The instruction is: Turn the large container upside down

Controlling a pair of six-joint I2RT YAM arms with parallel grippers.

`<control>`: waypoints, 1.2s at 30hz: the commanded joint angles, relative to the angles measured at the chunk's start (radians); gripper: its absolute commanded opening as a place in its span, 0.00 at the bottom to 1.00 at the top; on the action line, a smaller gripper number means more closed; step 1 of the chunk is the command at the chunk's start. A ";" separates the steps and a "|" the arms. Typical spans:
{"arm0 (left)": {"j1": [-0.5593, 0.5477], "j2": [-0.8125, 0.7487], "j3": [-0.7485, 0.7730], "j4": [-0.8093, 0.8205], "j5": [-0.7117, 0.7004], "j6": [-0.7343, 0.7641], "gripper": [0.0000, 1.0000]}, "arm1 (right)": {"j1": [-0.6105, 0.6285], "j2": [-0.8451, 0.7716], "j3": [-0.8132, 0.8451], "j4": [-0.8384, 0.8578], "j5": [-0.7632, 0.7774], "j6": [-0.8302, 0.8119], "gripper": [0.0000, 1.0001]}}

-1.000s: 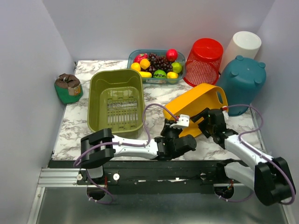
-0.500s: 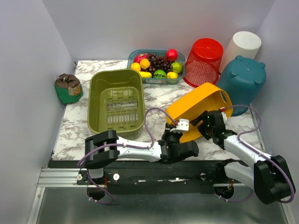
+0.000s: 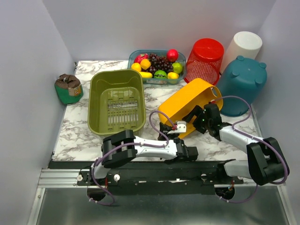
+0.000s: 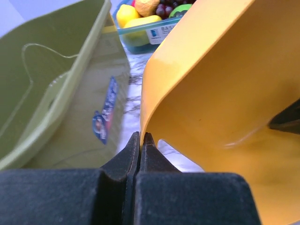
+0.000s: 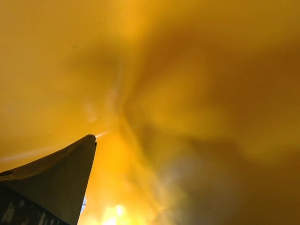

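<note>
Top external shows me the yellow container (image 3: 187, 99) tipped up on its near edge on the desk (image 3: 70, 136), beside the green tub (image 3: 116, 105). My left tool (image 4: 141, 137) is pinched closed at its lower rim. My right tool (image 3: 198, 118) reaches into the open side, spread wide.

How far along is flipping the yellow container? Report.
Done: the yellow container is tilted steeply, opening toward the arms. In hand: the shut left tool sits at its rim; the open right tool reaches inside. Left: it is not yet upside down.
</note>
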 commanded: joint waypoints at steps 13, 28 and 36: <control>0.072 -0.403 -0.497 0.892 0.458 0.829 0.00 | 0.004 -0.222 -0.106 -0.099 0.070 -0.030 1.00; 0.041 -0.358 -0.430 0.775 0.346 0.729 0.00 | 0.006 -0.292 -0.126 -0.215 0.166 -0.007 0.23; 0.026 -0.439 -0.421 0.710 0.285 0.704 0.00 | 0.006 -0.055 -0.020 -0.067 0.026 -0.047 0.03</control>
